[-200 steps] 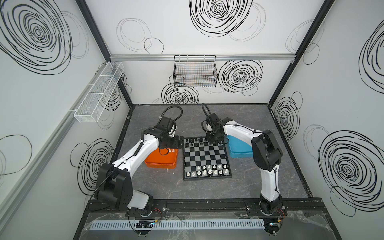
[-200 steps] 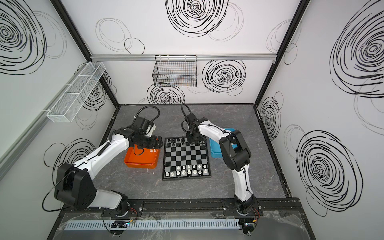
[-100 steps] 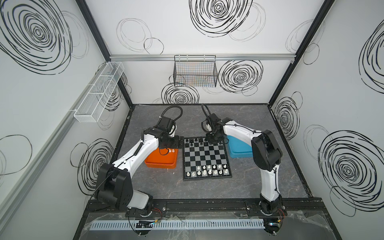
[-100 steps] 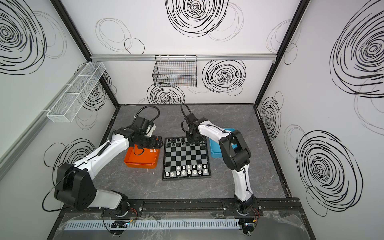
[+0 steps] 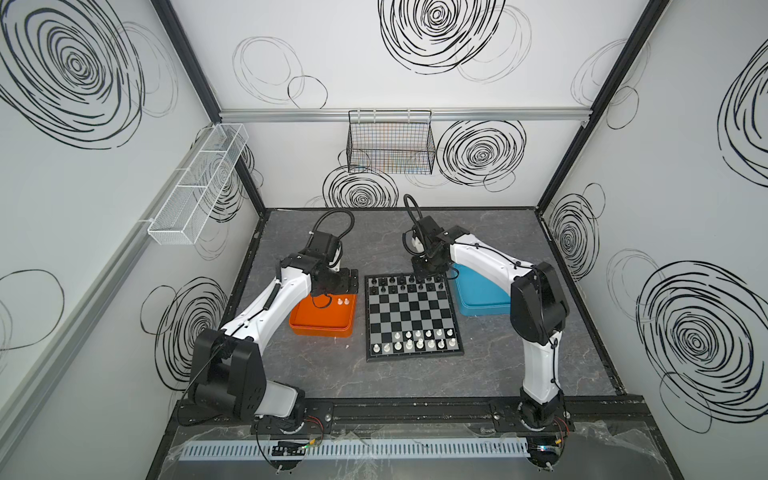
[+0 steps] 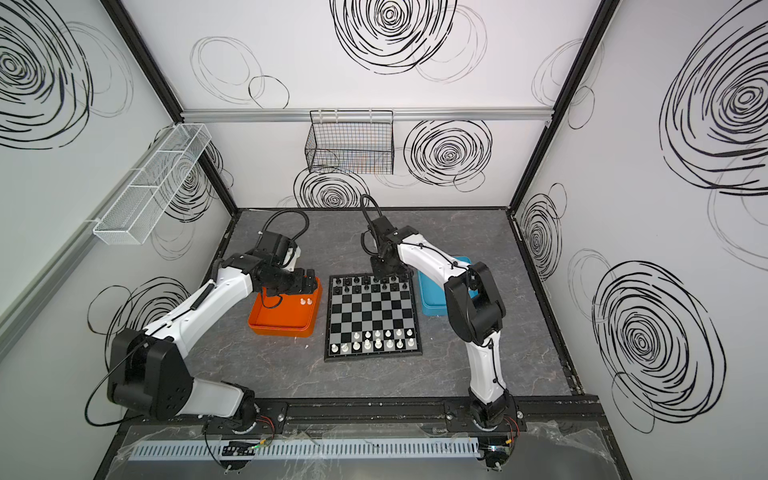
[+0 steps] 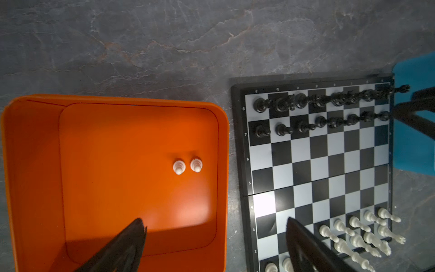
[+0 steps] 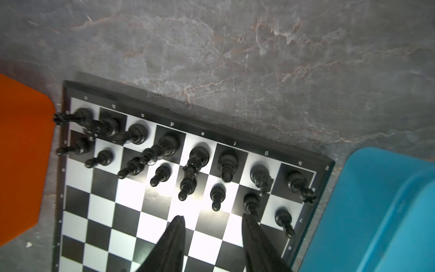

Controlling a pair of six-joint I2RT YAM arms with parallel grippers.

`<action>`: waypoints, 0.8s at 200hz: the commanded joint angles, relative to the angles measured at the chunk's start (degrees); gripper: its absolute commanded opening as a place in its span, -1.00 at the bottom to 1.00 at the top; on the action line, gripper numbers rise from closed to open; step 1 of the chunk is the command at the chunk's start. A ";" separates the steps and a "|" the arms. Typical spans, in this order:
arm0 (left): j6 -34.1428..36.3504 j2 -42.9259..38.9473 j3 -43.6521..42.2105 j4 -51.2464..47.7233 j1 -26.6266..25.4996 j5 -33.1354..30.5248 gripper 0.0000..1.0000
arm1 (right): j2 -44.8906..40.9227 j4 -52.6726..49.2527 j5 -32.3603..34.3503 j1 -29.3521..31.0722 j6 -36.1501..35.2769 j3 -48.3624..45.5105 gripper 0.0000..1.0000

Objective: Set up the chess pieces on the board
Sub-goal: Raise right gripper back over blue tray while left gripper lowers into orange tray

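**Work cell, overhead and wrist views.** A grey marbled table (image 5: 415,386) sits among white walls (image 5: 685,124) bearing black swirls. A wire basket (image 5: 390,143) hangs beyond the board (image 5: 411,316), and a mesh shelf (image 5: 199,183) to its left.

- **Pieces:** black pieces (image 5: 405,282) fill the board's far rows and white pieces (image 5: 419,338) stand in its near rows. Two white pawns (image 5: 341,301) stand in the orange tray (image 5: 322,330) left of the board.
- **Other tray:** a blue tray (image 5: 482,307) lies to the board's right.
- **Grippers:** the left gripper (image 7: 214,221), spread wide and empty, hangs by the board's far left corner. The right gripper (image 8: 212,216), fingers parted around nothing, hangs over the board's far rows.
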 commanded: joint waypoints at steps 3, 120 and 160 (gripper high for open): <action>0.98 0.18 -1.57 -2.16 1.60 -4.54 0.92 | -4.31 -0.66 0.55 -3.64 -1.08 -0.05 0.21; 0.48 7.71 -4.58 4.18 5.64 -4.59 0.52 | -8.53 2.49 -1.46 -12.93 -2.68 -7.03 0.73; 0.37 10.85 -4.24 6.32 5.61 -4.25 0.27 | -7.96 2.48 -1.61 -13.35 -3.06 -7.20 0.74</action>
